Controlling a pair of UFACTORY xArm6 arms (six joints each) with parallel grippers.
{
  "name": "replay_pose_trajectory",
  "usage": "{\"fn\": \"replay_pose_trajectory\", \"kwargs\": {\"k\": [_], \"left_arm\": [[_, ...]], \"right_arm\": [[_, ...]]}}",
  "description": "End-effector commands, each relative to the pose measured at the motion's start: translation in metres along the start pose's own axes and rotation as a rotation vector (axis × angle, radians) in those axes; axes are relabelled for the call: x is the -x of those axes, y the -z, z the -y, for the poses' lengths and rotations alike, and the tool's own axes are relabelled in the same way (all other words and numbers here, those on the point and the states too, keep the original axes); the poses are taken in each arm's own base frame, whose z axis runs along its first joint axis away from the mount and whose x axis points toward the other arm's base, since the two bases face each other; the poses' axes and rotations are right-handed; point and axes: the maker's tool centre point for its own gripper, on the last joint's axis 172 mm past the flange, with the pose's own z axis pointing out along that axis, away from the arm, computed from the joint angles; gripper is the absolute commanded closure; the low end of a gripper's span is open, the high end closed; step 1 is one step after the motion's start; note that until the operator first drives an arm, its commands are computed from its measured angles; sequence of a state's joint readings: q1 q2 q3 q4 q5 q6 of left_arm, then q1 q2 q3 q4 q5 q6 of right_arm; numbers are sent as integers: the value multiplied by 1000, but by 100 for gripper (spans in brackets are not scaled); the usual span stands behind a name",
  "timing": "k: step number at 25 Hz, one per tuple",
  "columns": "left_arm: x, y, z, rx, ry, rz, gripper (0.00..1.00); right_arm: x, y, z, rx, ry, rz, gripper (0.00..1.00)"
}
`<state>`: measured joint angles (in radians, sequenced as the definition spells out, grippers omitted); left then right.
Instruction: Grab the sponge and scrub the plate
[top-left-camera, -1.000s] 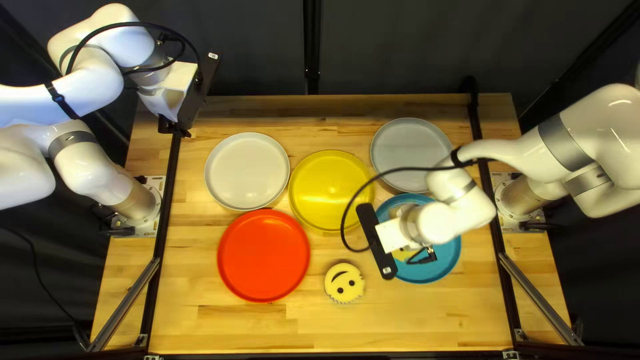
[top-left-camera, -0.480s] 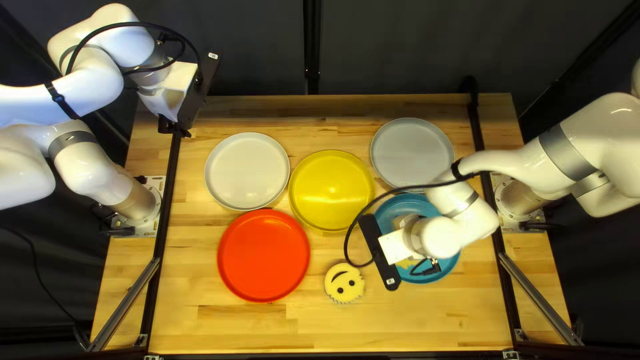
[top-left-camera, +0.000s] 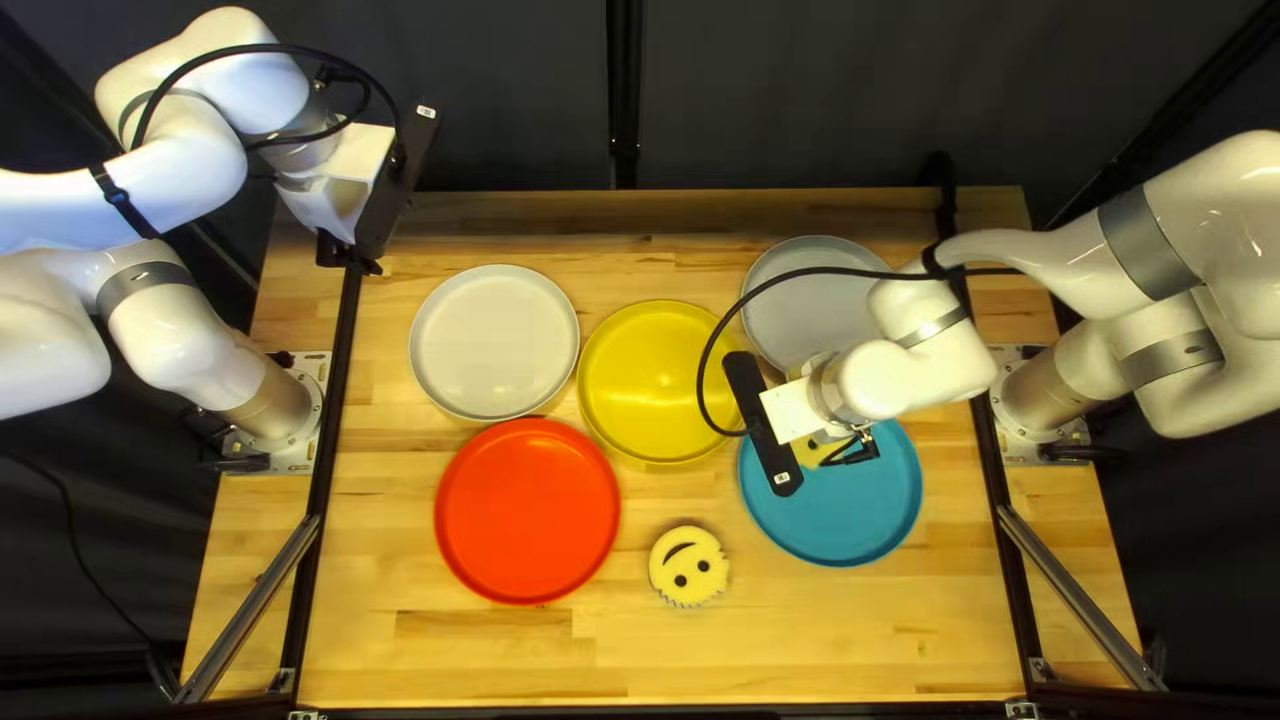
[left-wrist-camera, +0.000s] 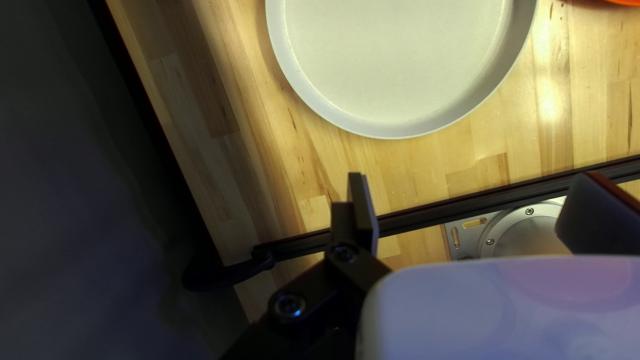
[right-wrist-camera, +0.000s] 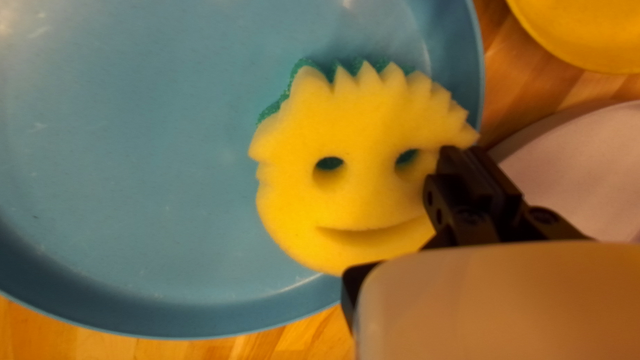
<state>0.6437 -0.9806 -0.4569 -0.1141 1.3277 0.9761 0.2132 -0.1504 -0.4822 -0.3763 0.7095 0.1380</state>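
Top left view, with twelve o'clock set at the far edge of the desk (top-left-camera: 507,654). Nearest, between five and six o'clock, a round smiley pad (top-left-camera: 678,583) is seen, its toothed edge turned toward six. At eight o'clock the red plate (top-left-camera: 528,511) is placed. The blue plate (top-left-camera: 860,514) is set between three and four o'clock, well apart from the red one. Inside its rim, toward eleven o'clock, the sponge (right-wrist-camera: 353,133) is located: yellow, smiling, toothed along one edge and backed in green. It is gripped near one eye by the right hand (top-left-camera: 764,427), whose two fingers (right-wrist-camera: 460,177) are drawn close together on it; whether the sponge is pressed down cannot be told. Just beyond, toward twelve o'clock, the yellow plate (top-left-camera: 640,387) is found. The white plate (top-left-camera: 494,343) is laid at ten o'clock, just beside the red and yellow ones. The gray plate (top-left-camera: 800,314) is partly covered by the right arm at two o'clock. Farther out, at ten o'clock, the left hand (top-left-camera: 352,254) is held raised, empty, its fingers spread wide. The scene is backed by a dark curtain (top-left-camera: 507,107).
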Motion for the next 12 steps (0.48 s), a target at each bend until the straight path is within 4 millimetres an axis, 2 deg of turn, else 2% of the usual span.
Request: {"fn": "replay_pose_trajectory", "kwargs": {"k": [1,6,9,12], "left_arm": [[0,0,0,0,0,0,0],[0,0,0,0,0,0,0],[0,0,0,0,0,0,0],[0,0,0,0,0,0,0]], "right_arm": [[-7,8,30,8,10,-8,100],[-18,16,79,22,48,-15,100],[-21,19,99,31,65,-16,100],[-19,20,106,38,77,-15,100]]}}
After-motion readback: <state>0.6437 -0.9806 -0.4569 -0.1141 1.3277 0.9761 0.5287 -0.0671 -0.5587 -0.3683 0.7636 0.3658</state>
